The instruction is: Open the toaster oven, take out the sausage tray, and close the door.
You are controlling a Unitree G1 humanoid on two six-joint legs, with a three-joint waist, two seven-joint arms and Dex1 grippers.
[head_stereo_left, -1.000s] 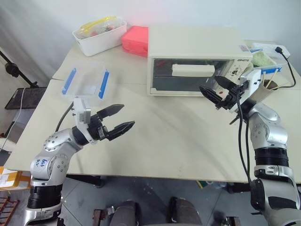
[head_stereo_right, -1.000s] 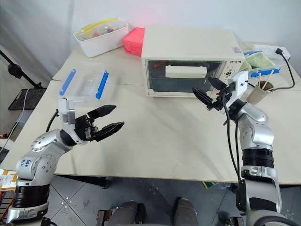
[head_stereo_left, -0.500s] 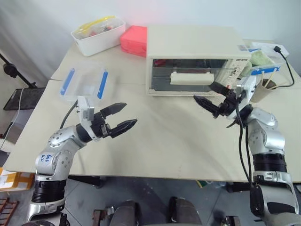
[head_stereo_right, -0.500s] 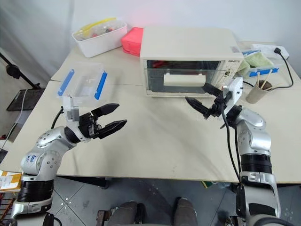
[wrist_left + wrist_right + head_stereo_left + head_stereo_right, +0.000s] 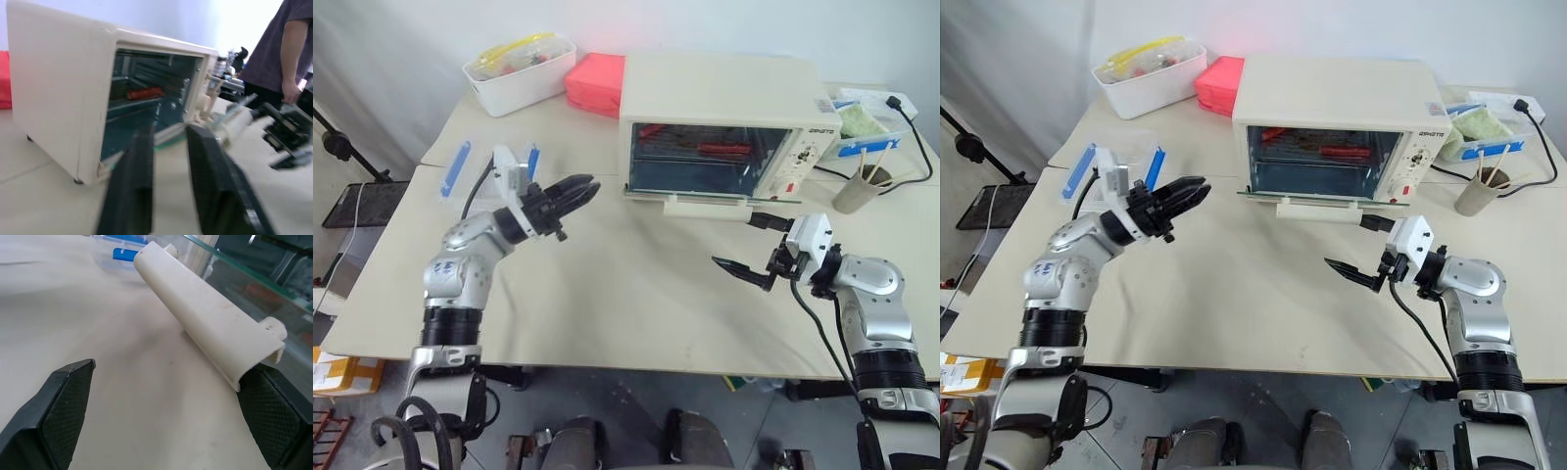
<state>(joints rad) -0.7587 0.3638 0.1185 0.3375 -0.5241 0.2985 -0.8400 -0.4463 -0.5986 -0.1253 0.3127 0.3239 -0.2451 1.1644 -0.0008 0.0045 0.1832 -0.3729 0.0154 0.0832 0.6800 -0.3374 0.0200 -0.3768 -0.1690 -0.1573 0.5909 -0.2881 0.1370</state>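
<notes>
Cream-white and boxy, the toaster oven point(image 5: 720, 108) stands at the back of the beige table point(image 5: 636, 294), its door point(image 5: 710, 201) swung partway down so the wide bar handle point(image 5: 1317, 211) juts out over the tabletop. Through the open front the sausage tray point(image 5: 705, 152) sits on a rack inside the oven, red sausages visible on it. The right gripper point(image 5: 751, 245) hangs just in front of the lowered door with its two black fingers spread wide; in the right wrist view one fingertip lies close under the end of the handle point(image 5: 210, 313) and the other is well apart over bare table, so nothing is clamped. The left gripper point(image 5: 576, 189) is raised over the table to the left of the oven, pointing toward the opening, its fingers drawn nearly together with nothing between them. Behind it lies a clear container with blue clips point(image 5: 460, 166). A white bin point(image 5: 519, 73) and a pink box point(image 5: 595, 83) stand at the far left corner.
</notes>
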